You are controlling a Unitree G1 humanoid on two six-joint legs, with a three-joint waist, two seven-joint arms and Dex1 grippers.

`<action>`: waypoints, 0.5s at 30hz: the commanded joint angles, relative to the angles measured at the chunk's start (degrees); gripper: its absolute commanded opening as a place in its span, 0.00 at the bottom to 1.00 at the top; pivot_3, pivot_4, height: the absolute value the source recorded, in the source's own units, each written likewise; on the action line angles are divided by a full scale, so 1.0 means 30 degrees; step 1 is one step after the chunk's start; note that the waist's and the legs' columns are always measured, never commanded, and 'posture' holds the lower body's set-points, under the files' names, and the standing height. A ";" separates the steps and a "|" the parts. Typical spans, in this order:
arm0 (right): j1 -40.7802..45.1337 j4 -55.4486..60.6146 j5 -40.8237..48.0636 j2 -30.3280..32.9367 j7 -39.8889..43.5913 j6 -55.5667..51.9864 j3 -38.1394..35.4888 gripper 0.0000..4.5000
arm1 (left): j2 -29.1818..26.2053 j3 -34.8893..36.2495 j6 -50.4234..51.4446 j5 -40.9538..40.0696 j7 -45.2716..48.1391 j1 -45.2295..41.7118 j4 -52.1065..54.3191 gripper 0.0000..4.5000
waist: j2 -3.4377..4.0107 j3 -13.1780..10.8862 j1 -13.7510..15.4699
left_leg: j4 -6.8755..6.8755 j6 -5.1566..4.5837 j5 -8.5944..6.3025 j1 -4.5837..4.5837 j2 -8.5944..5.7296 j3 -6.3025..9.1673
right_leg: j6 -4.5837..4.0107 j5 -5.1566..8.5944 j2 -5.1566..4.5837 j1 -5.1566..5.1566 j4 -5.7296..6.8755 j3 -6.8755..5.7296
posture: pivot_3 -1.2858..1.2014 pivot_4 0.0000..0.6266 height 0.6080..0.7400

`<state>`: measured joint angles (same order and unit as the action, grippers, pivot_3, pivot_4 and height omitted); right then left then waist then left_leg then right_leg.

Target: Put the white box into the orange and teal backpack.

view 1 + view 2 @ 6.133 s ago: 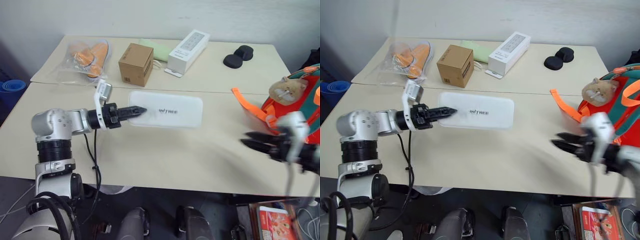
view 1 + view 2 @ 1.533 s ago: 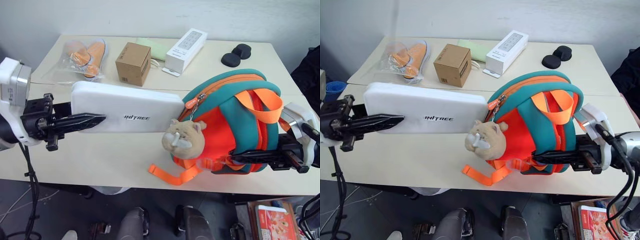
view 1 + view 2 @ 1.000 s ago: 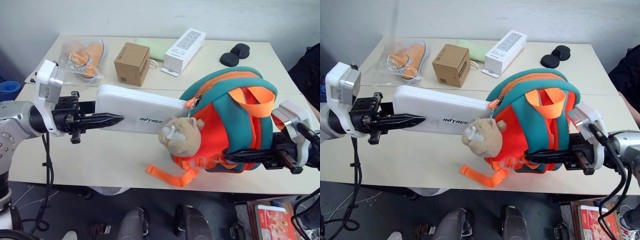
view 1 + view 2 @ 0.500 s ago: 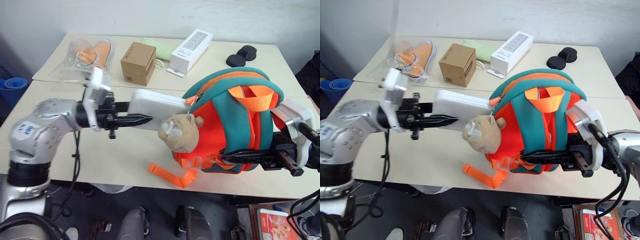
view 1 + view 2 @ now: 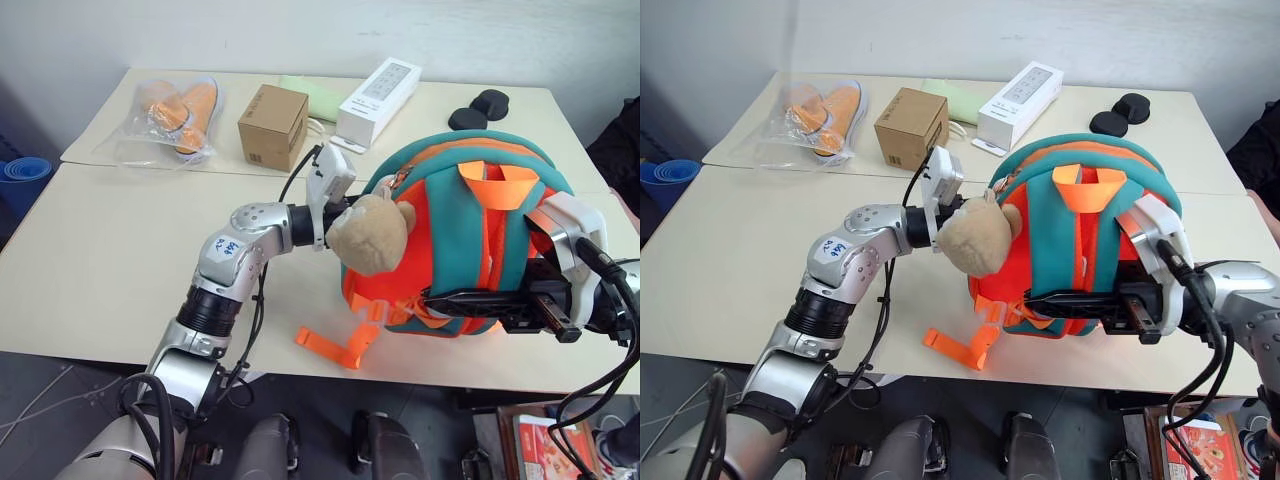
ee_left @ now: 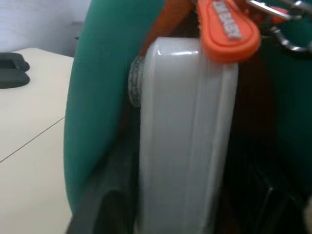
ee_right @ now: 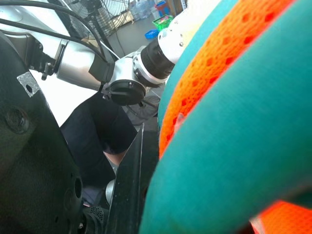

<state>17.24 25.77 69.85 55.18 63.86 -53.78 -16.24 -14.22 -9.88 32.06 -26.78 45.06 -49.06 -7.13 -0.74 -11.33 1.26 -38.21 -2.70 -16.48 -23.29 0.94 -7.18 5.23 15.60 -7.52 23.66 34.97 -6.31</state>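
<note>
On the counter (image 5: 90, 260), at about four o'clock, the backpack (image 5: 470, 235) stands upright, the right hand (image 5: 470, 298) pinching its strap. The white box (image 6: 183, 131) sits inside its opening at nine o'clock; the left hand (image 5: 340, 222) is partly spread there.

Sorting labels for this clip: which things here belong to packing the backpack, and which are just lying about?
Belong to the job:
white box
orange and teal backpack

Lying about:
brown cardboard cube
long white carton
bagged orange shoes
two black pads
</note>
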 commanded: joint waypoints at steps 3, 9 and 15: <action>-0.0548 0.1152 0.0832 -0.0391 -0.0631 0.0269 -0.0577 0.00 | -0.3478 0.2720 0.1259 -0.1331 0.1558 0.1695 0.2644 0.94 | 0.0003 0.0001 -0.0106 | 0.0007 0.0008 0.0002 0.0006 0.0010 -0.0001 | -0.0003 0.0001 0.0005 0.0001 0.0005 0.0008 | 0.52 0.24 1.00; -0.0415 0.1103 0.0847 -0.0619 -0.1175 0.0331 -0.0403 0.00 | -0.7471 0.6065 0.4497 -0.5113 0.3681 0.3119 0.5001 0.99 | -0.0002 -0.0001 -0.0059 | 0.0003 0.0016 0.0003 -0.0003 0.0009 0.0024 | -0.0008 0.0005 -0.0008 -0.0005 0.0002 -0.0003 | 0.52 0.24 1.00; -0.0203 0.0727 0.0651 -0.0544 -0.0991 0.0282 -0.0225 0.00 | -0.7617 0.7031 0.7435 -0.8771 0.2590 0.1230 0.7072 0.99 | -0.0005 -0.0002 0.0136 | -0.0005 0.0001 -0.0013 -0.0009 -0.0023 0.0077 | 0.0001 0.0000 -0.0050 -0.0055 -0.0045 -0.0030 | 0.52 0.24 1.00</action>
<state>15.73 27.18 70.96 53.46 60.45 -53.72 -16.22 -37.78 11.43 53.65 -50.77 54.29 -43.93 11.12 -0.75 -11.34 1.67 -38.23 -2.69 -16.52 -23.31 0.86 -6.94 5.26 15.59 -7.66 23.47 34.81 -6.40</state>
